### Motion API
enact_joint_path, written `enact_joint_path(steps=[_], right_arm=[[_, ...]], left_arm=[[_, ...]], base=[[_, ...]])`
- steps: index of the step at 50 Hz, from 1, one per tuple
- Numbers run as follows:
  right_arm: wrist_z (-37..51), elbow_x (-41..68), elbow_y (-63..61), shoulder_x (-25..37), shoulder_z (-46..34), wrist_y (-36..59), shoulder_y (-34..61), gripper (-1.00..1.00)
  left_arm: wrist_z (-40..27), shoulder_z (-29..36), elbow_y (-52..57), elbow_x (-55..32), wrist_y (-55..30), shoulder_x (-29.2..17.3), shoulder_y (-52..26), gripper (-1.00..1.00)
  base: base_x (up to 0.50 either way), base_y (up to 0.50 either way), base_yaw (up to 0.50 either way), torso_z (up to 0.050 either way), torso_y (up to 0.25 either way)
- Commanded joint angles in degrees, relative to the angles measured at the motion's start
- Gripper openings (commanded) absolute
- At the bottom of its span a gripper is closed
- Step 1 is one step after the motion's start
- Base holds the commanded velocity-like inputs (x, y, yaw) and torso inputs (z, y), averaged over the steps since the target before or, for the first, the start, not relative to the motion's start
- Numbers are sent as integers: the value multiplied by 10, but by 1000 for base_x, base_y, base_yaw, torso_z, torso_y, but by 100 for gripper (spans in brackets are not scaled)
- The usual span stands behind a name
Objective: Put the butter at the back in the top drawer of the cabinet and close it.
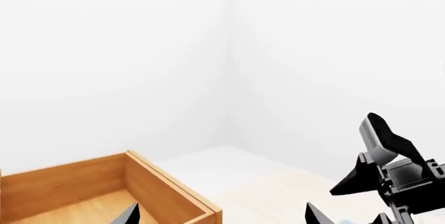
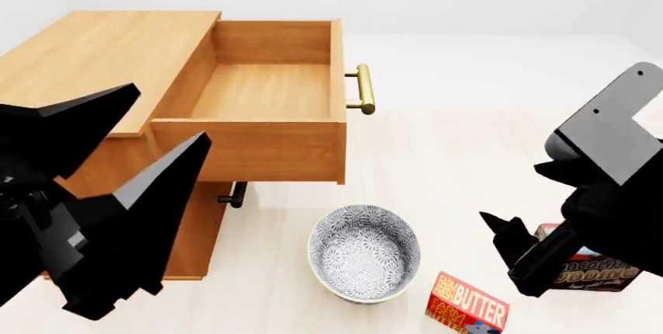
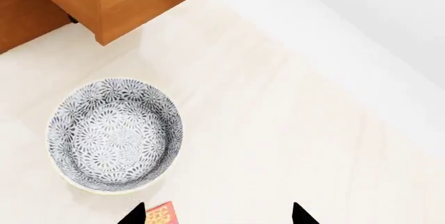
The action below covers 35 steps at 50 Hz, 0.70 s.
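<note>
We see the top drawer (image 2: 272, 89) already open; the butter (image 2: 468, 307) lies on the floor (image 2: 446, 155) beside the bowl (image 2: 365, 252). Right pincer (image 3: 217, 214), spread wide and empty, must descend onto it; left pincer (image 1: 221, 214) also wide

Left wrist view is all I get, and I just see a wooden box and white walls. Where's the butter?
Observer: The butter lies on the floor, just right of a patterned bowl in the head view.
Operator: Is anything in the drawer?
Observer: No. The head view shows the top drawer pulled out and empty.
Operator: Is the other claw holding something?
Observer: No, the right claw is open, with only the butter's corner beside one fingertip.
</note>
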Motion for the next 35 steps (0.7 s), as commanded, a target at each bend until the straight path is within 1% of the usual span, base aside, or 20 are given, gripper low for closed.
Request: enact_joint_path(steps=[1, 4, 9, 20, 35], right_arm=[[-172, -46, 63, -11, -190, 81, 205, 100], [-248, -86, 61, -13, -234, 80, 245, 100], [-343, -172, 43, -24, -301, 77, 287, 100], [-462, -301, 43, -52, -430, 57, 327, 100], [-490, -347, 36, -60, -494, 37, 323, 100]], left_arm=[[11, 8, -3, 9, 13, 3, 11, 100], [11, 8, -6, 11, 11, 8, 12, 100], [13, 9, -17, 15, 8, 18, 14, 100], [15, 9, -26, 17, 4, 28, 17, 100], [13, 7, -27, 18, 1, 32, 18, 100]], base=[[0, 0, 0, 0, 0], [0, 0, 0, 0, 0], [0, 0, 0, 0, 0], [0, 0, 0, 0, 0], [0, 0, 0, 0, 0]])
